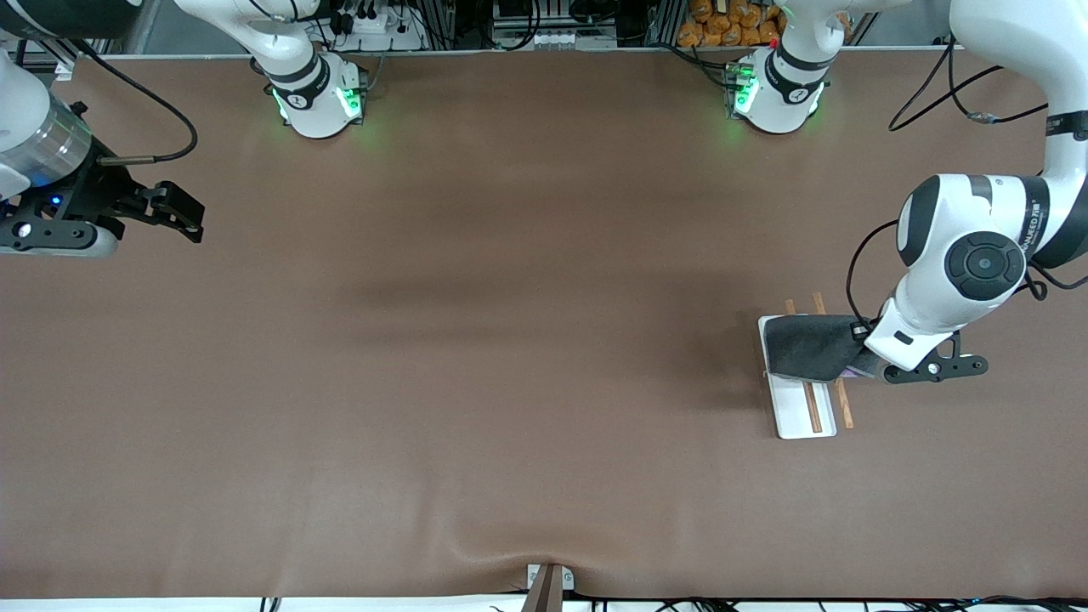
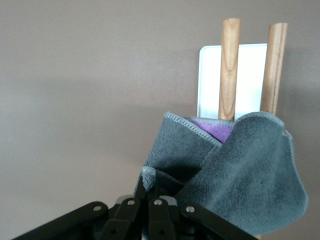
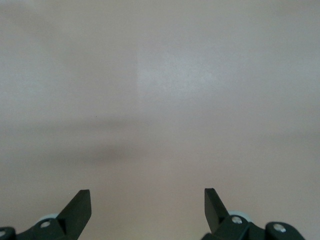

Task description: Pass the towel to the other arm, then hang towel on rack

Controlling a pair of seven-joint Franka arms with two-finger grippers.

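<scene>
The dark grey towel (image 1: 812,347) with a purple underside lies draped over the two wooden rods of the rack (image 1: 803,416), which has a white base, toward the left arm's end of the table. My left gripper (image 1: 863,340) is shut on one corner of the towel, beside the rack. In the left wrist view the gripper (image 2: 149,182) pinches the towel (image 2: 250,175) in front of the rods (image 2: 229,65) and the white base (image 2: 207,75). My right gripper (image 1: 183,217) is open and empty and waits over the right arm's end of the table; the right wrist view (image 3: 147,200) shows bare table under it.
A small metal bracket (image 1: 548,582) sits at the table edge nearest the front camera. Black cables (image 1: 952,93) trail by the left arm. Orange packets (image 1: 731,21) and equipment line the edge by the robot bases.
</scene>
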